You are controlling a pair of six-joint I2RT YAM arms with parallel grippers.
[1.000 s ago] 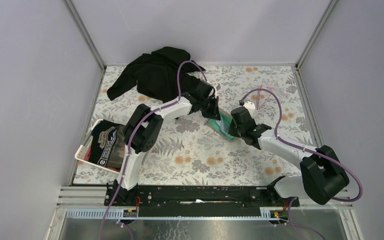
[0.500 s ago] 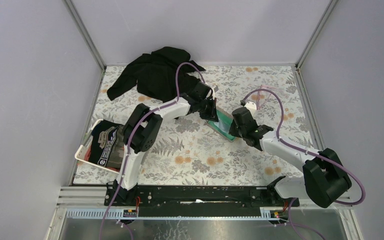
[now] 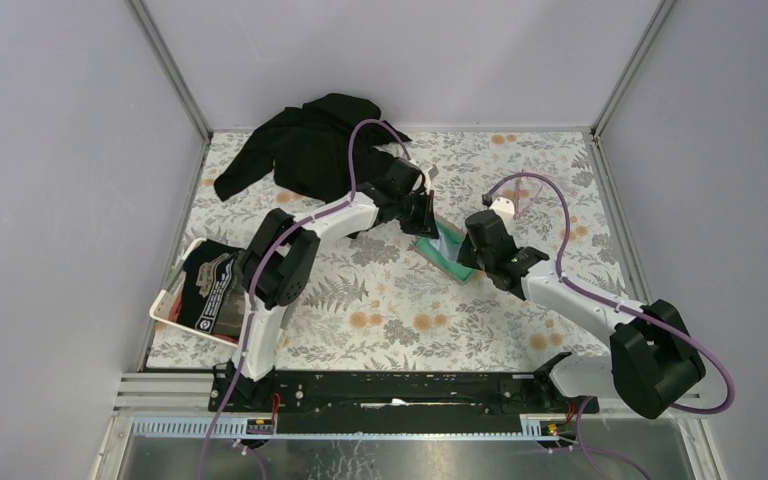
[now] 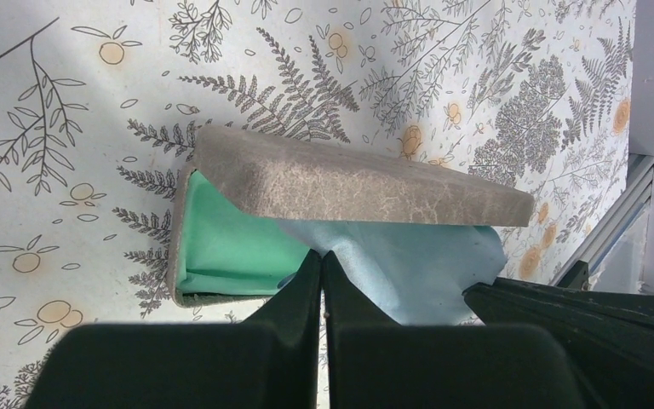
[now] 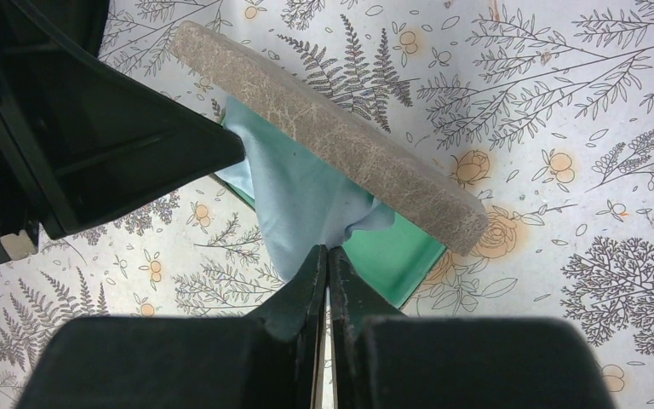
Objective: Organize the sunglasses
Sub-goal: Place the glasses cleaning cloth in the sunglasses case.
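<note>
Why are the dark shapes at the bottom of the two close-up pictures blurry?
Left wrist view: the left gripper looms soft-edged near the lens, the case sharp; right wrist view: likewise the right gripper; top external view: even light, faint shadows.

A grey-brown case (image 4: 349,183) lies ajar, a light blue cloth (image 4: 409,264) spilling out; a black garment (image 3: 305,145) lies behind.

Pale lilac walls (image 3: 410,60) and aluminium corner posts (image 3: 170,70) enclose a floral-print tablecloth (image 3: 400,300) under even light.
</note>
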